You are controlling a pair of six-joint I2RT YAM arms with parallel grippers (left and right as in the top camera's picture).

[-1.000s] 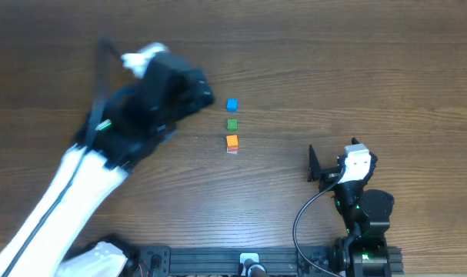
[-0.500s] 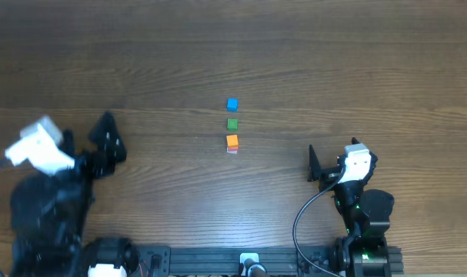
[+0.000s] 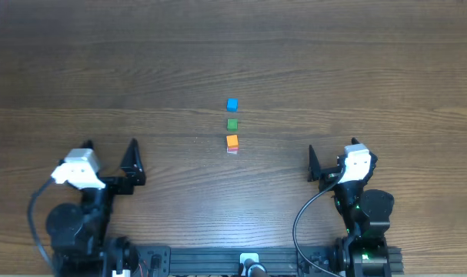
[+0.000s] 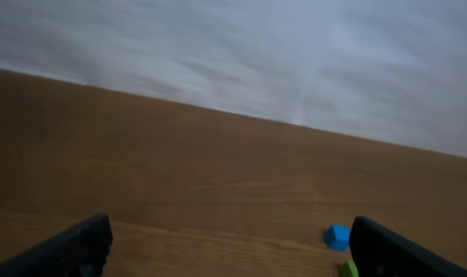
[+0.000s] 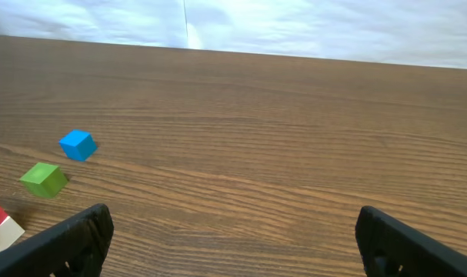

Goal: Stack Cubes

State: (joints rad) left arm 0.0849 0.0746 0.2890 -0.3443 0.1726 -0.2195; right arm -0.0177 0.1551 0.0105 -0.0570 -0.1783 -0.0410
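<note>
- While the left gripper (image 3: pixel 111 146) still moves, open, at the lower left and the right gripper (image 3: pixel 331 151) rests open at the lower right, the green cube (image 3: pixel 231 124) looks next.
- Straddle it squarely, clear of the blue cube (image 3: pixel 231 104).

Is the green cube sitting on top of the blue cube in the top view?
No, the green cube lies on the table apart from the blue cube, with a gap between them.

I work over a wide dark-brown wood-grain tabletop (image 3: pixel 333 61), grain running across, left to right, lit evenly & softly. Past its far edge, approx. straight ahead of me, stands a whitish wall (image 5: pixel 333 23) w/ a thin dark vertical seam (image 5: pixel 185 23) in it.
</note>
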